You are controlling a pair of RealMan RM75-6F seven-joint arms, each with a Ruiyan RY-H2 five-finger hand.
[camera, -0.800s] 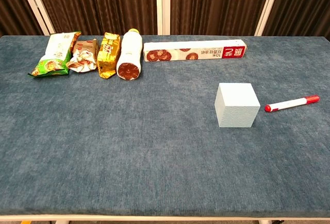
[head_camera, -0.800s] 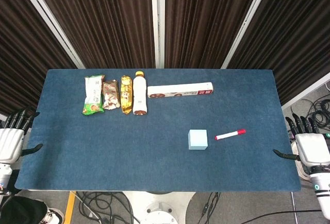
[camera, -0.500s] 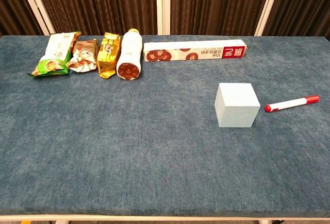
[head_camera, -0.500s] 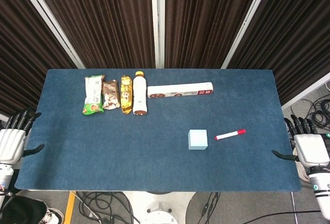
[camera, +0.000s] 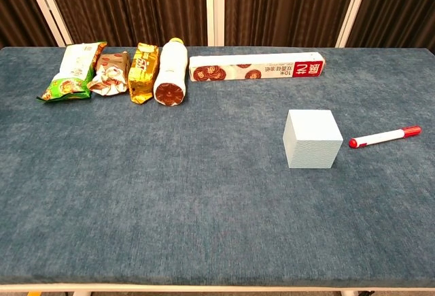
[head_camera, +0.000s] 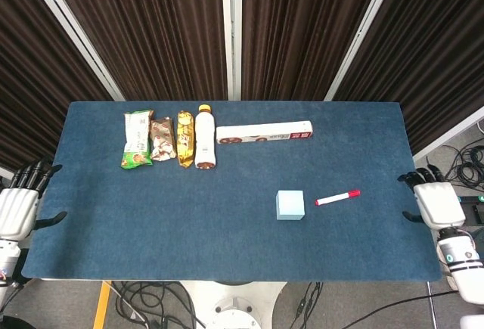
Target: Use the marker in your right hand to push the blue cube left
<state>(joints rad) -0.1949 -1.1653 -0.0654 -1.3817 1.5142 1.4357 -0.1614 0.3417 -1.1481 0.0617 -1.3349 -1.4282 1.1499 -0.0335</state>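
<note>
Blue cube [head_camera: 290,205] sits on the blue tabletop [head_camera: 227,223], right of centre, upright and flat. Marker [head_camera: 337,197] lies on the cloth just beside it at 3 o'clock — red cap end pointing away from the cube, white barrel end toward it, a small gap between them, not touching. In the chest view the marker [camera: 385,137] is tilted slightly, cap end higher, cube [camera: 312,139] to its left.

My right hand [head_camera: 432,204] is off the tabletop edge at 3 o'clock from the marker, well apart from it, holding nothing, fingers spread. My left hand [head_camera: 17,208] hangs off the opposite edge at 9 o'clock, fingers apart too, nothing in it. Neither hand shows in the chest view.

Far side of the tabletop, at about 11 o'clock from the cube — a row: green snack packet [head_camera: 137,139], brown wrapper [head_camera: 161,138], gold packet [head_camera: 185,138], bottle [head_camera: 204,137] lying on its side, then a long white box [head_camera: 264,131] lying crosswise at 12 o'clock.
</note>
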